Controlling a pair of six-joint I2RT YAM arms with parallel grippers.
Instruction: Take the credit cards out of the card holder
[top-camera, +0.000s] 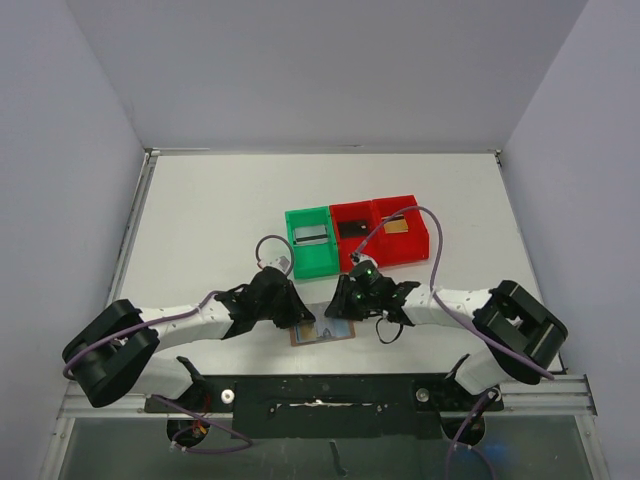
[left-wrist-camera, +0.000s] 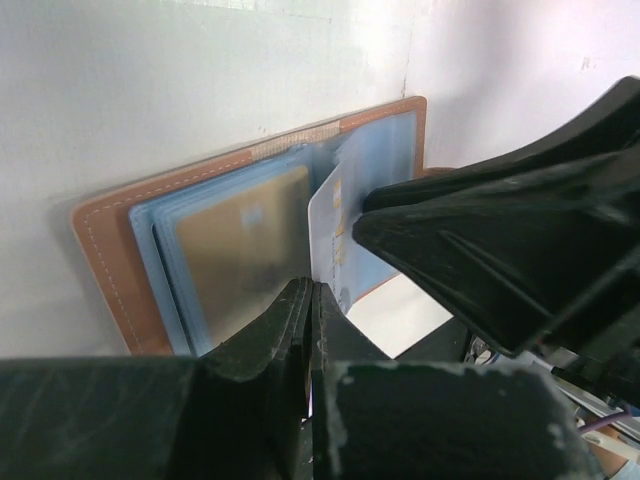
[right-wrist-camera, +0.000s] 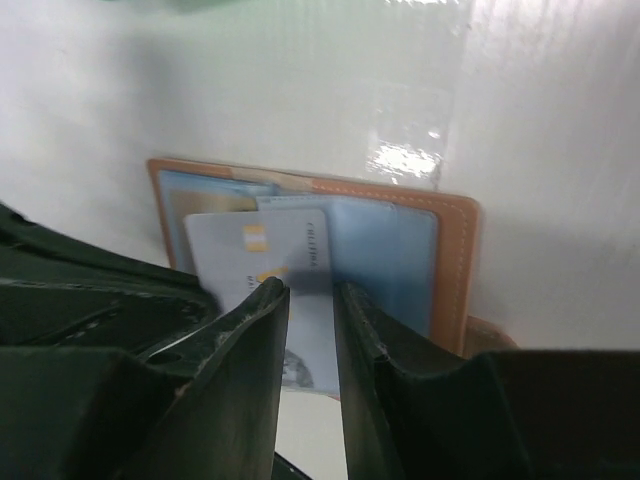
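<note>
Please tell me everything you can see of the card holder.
The card holder lies open and flat on the white table, near the arms' bases. Brown, leather-like, pale stitching, a small tab on one side; pale blue pockets inside. One holds a gold card; a pale card sticks partly out. The shut left gripper pinches that card's edge.

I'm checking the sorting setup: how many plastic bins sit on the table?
3, in one row: green bin at left, middle red bin, right red bin. None seems hidden.
</note>
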